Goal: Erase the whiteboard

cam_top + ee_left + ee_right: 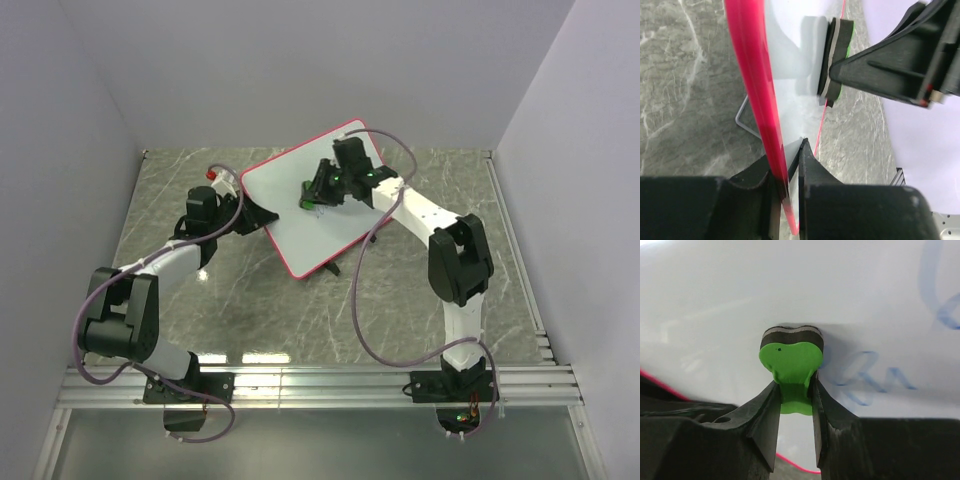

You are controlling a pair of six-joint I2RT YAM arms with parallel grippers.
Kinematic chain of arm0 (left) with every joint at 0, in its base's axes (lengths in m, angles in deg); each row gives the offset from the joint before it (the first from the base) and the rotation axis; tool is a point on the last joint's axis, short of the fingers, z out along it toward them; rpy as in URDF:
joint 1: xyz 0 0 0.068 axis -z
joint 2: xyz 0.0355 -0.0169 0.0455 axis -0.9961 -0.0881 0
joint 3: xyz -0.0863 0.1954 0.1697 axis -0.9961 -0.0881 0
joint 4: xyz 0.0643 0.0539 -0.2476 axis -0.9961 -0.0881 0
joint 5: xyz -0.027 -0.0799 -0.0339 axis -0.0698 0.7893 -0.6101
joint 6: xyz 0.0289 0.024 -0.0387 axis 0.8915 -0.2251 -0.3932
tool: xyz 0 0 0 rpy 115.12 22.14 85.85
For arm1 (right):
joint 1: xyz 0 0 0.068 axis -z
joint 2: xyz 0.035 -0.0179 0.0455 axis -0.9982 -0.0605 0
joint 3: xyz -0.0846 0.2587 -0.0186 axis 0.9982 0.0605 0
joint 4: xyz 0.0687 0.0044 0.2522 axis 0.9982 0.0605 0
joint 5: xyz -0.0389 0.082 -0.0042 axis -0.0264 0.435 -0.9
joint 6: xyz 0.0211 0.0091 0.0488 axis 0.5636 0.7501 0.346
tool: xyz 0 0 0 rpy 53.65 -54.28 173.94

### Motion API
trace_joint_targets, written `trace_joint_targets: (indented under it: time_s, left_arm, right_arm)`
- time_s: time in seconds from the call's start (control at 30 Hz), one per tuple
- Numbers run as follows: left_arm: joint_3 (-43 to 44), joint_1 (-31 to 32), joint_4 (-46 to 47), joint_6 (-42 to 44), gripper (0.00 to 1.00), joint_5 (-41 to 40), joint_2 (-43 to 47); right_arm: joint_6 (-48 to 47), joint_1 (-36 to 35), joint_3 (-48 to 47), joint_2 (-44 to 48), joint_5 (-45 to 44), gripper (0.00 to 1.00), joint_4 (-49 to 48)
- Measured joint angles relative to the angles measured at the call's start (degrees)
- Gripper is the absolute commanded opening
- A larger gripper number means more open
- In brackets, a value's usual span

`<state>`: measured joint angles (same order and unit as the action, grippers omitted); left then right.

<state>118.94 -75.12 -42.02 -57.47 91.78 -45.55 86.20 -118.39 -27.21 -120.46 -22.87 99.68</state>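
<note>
The whiteboard point(300, 205), white with a pink-red rim, stands tilted up from the table. My left gripper point(262, 213) is shut on its left edge; in the left wrist view point(787, 170) the rim point(752, 80) runs between the jaws. My right gripper point(318, 190) is shut on the green eraser point(791, 360) and presses its dark felt face against the board point(715, 300). The eraser also shows in the left wrist view point(836, 57). Blue marker strokes point(867, 377) lie on the board just right of the eraser.
A red part shows on the left arm's wrist. A thin wire stand point(747, 122) shows under the board. Grey walls enclose the table on three sides. A metal rail point(320, 380) runs along the near edge.
</note>
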Motion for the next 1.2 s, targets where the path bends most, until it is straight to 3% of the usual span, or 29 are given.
trace_joint_targets:
  time_s: [0.23,0.67,0.93,1.2]
  left_arm:
    - [3.67,-0.26,-4.39,0.68,0.00,0.37,-1.46]
    - [7.10,-0.85,-9.29,3.30,0.00,1.66,-2.82]
    - [8.22,-0.92,-10.67,5.05,0.00,1.88,-3.21]
    - [9.14,-1.73,-11.39,6.03,0.00,2.40,-4.24]
  right_arm:
    - [0.81,6.78,8.72,1.44,3.89,0.00,-5.79]
    - [4.02,7.13,17.75,5.01,1.22,0.00,-11.76]
    - [6.36,9.25,19.93,5.64,-0.42,0.00,-4.46]
    - [6.56,7.17,8.33,0.94,-2.47,0.00,7.56]
